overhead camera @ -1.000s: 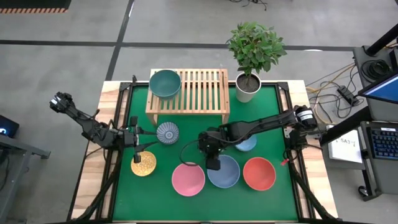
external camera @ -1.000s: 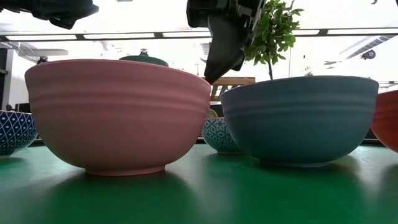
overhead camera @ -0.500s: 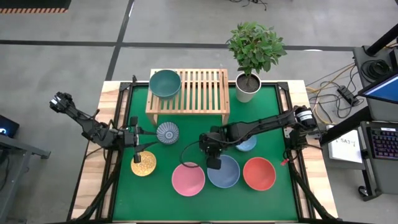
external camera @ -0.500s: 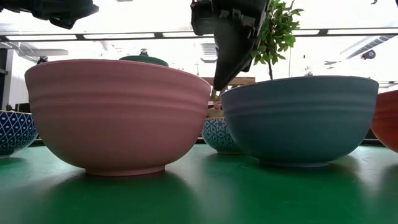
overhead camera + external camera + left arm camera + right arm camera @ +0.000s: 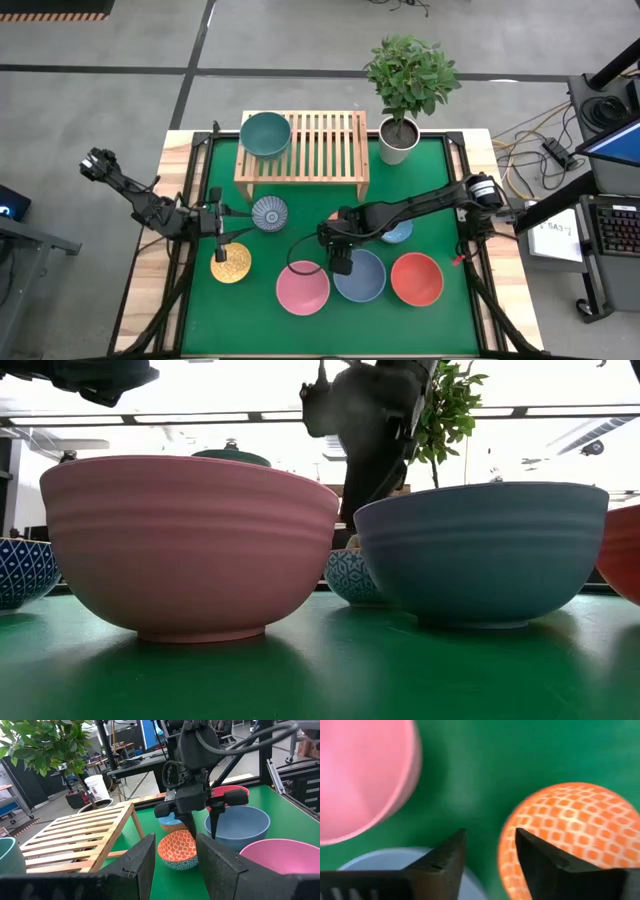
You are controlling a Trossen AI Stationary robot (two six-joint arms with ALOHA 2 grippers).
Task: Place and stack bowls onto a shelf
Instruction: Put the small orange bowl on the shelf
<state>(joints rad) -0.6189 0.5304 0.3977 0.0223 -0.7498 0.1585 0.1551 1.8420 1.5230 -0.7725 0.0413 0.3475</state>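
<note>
Now the right claw (image 5: 202, 827), fingers parted and empty, hangs just above the orange bowl (image 5: 178, 850), beside the blue-grey bowl (image 5: 237, 826).

My right gripper (image 5: 342, 266) hangs hemmed between pink bowl (image 5: 302, 288), blue-grey bowl (image 5: 361, 277) and orange bowl (image 5: 178, 849); shelf (image 5: 322, 145) slats beside the teal bowl (image 5: 265, 133) lie free.

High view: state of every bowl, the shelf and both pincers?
teal bowl: upright, on the shelf
shelf: holds teal bowl only
pink bowl: upright on mat
blue-grey bowl: upright on mat
red bowl: upright on mat
yellow bowl: upright on mat
blue-white bowl: upright on mat
orange bowl: upright on mat
light blue bowl: on mat, partly hidden
left pincer: open, empty
right pincer: open, empty, at blue-grey bowl's rim
</note>
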